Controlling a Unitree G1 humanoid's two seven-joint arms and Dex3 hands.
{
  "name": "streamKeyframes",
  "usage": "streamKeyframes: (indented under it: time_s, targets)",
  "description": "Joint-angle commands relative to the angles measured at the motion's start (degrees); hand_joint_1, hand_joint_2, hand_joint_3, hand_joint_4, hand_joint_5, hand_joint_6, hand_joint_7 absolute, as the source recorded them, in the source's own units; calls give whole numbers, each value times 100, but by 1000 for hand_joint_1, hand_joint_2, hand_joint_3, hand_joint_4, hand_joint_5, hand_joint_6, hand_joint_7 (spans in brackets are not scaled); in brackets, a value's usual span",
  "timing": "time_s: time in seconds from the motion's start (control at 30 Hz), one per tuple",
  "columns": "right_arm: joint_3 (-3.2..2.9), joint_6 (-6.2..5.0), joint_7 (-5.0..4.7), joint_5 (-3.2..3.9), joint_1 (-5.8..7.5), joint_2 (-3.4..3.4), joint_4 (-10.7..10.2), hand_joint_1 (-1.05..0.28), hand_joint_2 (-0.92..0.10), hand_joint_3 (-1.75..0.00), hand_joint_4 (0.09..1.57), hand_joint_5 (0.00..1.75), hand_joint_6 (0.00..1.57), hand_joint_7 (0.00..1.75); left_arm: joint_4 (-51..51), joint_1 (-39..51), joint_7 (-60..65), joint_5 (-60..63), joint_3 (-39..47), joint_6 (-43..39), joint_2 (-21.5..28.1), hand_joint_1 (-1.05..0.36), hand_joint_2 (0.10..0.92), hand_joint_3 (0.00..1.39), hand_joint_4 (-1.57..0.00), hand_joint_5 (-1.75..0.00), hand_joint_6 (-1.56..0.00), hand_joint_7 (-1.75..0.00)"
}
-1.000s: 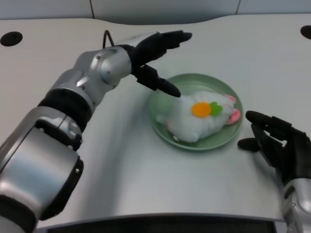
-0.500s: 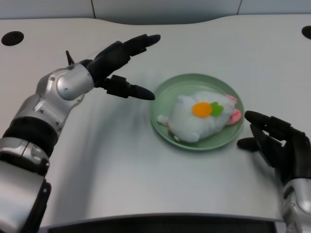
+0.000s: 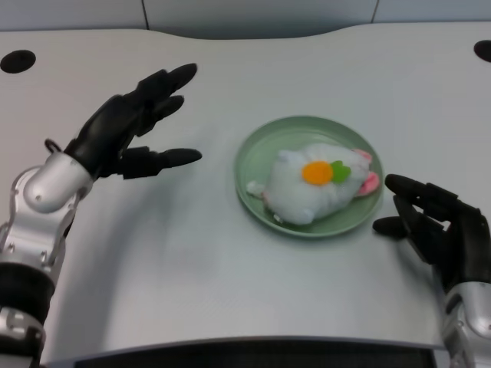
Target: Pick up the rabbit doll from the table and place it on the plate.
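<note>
The white rabbit doll (image 3: 311, 188), with an orange and green carrot patch on its belly and pink ears, lies on the green plate (image 3: 268, 146) right of the table's middle. My left hand (image 3: 130, 123) hovers well to the plate's left, fingers spread and nothing in it. Nothing touches the doll.
My right hand (image 3: 437, 226) rests on the white table (image 3: 230, 268) just right of the plate. Dark round holes sit at the far left (image 3: 17, 60) and far right (image 3: 483, 50) corners of the table. The table's front edge runs along the bottom.
My left hand has drawn back leftward and toward me, away from the plate. The doll stays on the plate, and the right hand has not moved.
</note>
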Motion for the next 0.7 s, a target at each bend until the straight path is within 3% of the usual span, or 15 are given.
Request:
streamKeyframes:
  time_s: [0.03,0.17,0.27,0.53,0.6,0.63,0.67,0.7]
  targets:
    - [-6,64,-4,36,19,13,-35,-397,-921,-179,893,850,1034,5,-498,427,32,-190,167,268,30,-740,921,162,-212,-137,-162,-49]
    - [22,-51,3,-17,53,-12,-32,-395,-921,-185,884,848,1031,3,-846,811,-87,-437,331,501,-1,-746,921,179,-230,-148,-205,-60]
    - [31,-79,-3,-27,62,-13,-31,-395,-921,-189,883,850,1030,3,-1010,910,-101,-504,356,630,-15,-750,921,182,-244,-157,-222,-61]
    - [13,126,-6,71,125,63,-248,-394,-921,-179,890,853,1035,5,-1744,1502,149,-1243,782,1506,-506,-732,921,165,-369,-242,-335,-79]
    - [11,111,13,83,125,67,-246,-405,-921,-171,895,858,1039,8,-1924,1635,260,-1655,1045,1837,-745,-602,921,163,-438,-299,-438,-116]
    - [13,87,15,77,116,60,-217,-407,-921,-169,895,859,1040,8,-1986,1698,267,-1806,1135,1921,-821,-581,921,158,-407,-393,-473,-91]
    - [14,92,16,76,110,56,-207,-409,-921,-165,896,860,1043,9,-2015,1748,247,-1895,1185,1940,-857,-580,921,170,-316,-632,-509,-56]
    - [16,121,15,78,107,54,-217,-411,-921,-163,896,860,1044,10,-2052,1810,260,-1980,1242,1980,-902,-586,921,172,-274,-751,-526,-43]
